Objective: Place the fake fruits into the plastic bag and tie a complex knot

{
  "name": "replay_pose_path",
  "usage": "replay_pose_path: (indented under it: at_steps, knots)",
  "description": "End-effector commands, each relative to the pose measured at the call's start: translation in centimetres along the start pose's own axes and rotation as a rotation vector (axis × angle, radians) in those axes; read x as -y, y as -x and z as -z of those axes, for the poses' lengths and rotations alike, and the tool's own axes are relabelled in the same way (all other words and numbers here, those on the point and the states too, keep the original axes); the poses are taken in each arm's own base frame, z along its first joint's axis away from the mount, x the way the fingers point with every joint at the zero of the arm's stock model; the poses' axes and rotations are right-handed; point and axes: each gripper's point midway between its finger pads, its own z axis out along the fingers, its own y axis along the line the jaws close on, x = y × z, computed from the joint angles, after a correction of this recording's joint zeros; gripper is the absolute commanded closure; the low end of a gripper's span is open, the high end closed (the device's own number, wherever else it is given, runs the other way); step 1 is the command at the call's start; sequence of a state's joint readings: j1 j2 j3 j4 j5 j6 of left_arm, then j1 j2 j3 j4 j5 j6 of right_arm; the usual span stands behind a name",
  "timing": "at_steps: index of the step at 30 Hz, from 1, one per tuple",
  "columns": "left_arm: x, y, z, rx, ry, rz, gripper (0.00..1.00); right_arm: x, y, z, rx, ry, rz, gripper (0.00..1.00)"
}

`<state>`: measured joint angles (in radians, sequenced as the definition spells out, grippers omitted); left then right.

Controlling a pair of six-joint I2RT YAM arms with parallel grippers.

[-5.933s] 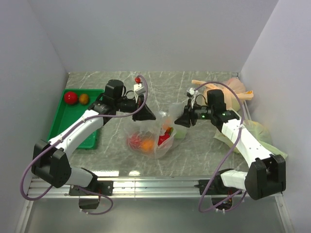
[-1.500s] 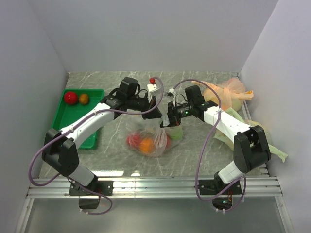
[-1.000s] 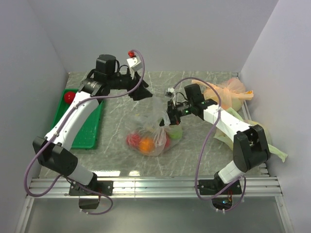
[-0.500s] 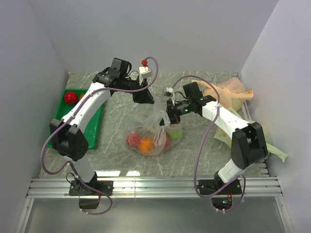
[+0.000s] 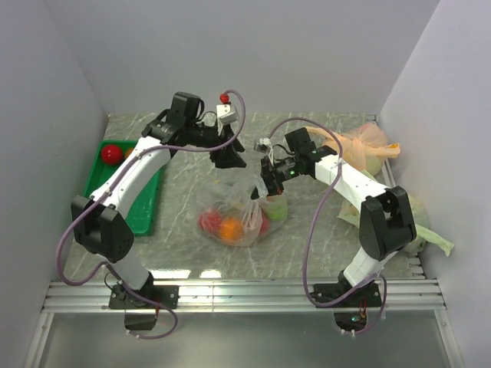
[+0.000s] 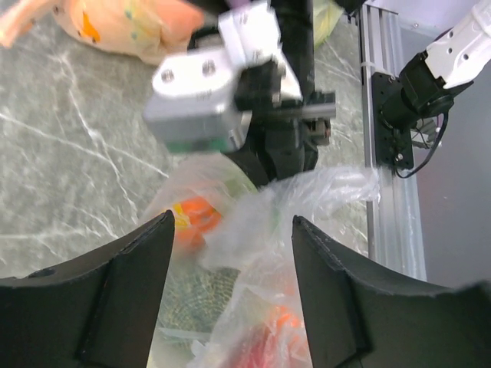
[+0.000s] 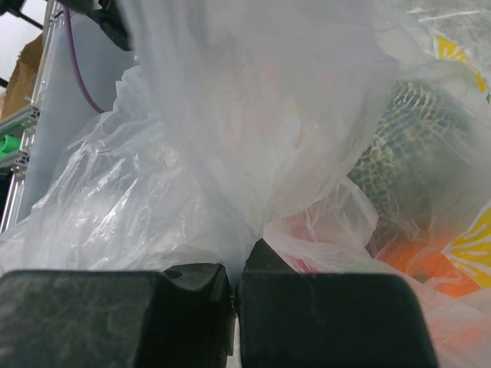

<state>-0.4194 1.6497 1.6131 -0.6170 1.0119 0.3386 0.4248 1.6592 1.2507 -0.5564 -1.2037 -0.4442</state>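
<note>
The clear plastic bag (image 5: 224, 201) lies mid-table with fake fruits inside: a red one (image 5: 209, 222), an orange one (image 5: 231, 228) and a light green one (image 5: 278, 208) at its right edge. My right gripper (image 5: 265, 188) is shut on a gathered fold of the bag's top (image 7: 230, 192). In the right wrist view a dull green netted piece (image 7: 406, 146) shows through the film. My left gripper (image 5: 229, 158) hangs open just behind and above the bag. Its fingers (image 6: 115, 295) stand wide with bag film (image 6: 253, 253) below them, untouched.
A green tray (image 5: 144, 216) at the left holds a red ball (image 5: 112, 153). An orange-tinted bag (image 5: 357, 149) and a pale green bag (image 5: 426, 234) lie along the right wall. The aluminium rail (image 5: 245, 291) runs along the near edge.
My left gripper, drawn back from the bag a second ago, has come forward and right toward the bag's top. The right gripper has kept its hold in place.
</note>
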Motion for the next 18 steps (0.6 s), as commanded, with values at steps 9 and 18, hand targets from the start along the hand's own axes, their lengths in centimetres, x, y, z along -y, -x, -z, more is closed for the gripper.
replay_pose_path:
  at_steps: [9, 18]
  knots:
    - [-0.5, 0.6, 1.8, -0.027, -0.045, 0.033, 1.00, -0.1, 0.5, 0.1, 0.003, 0.018, -0.019, 1.00]
    - [2.5, 0.0, 6.2, 0.083, 0.014, 0.201, 0.99, 0.1, 1.5, 0.0, 0.079, 0.018, -0.145, 1.00]
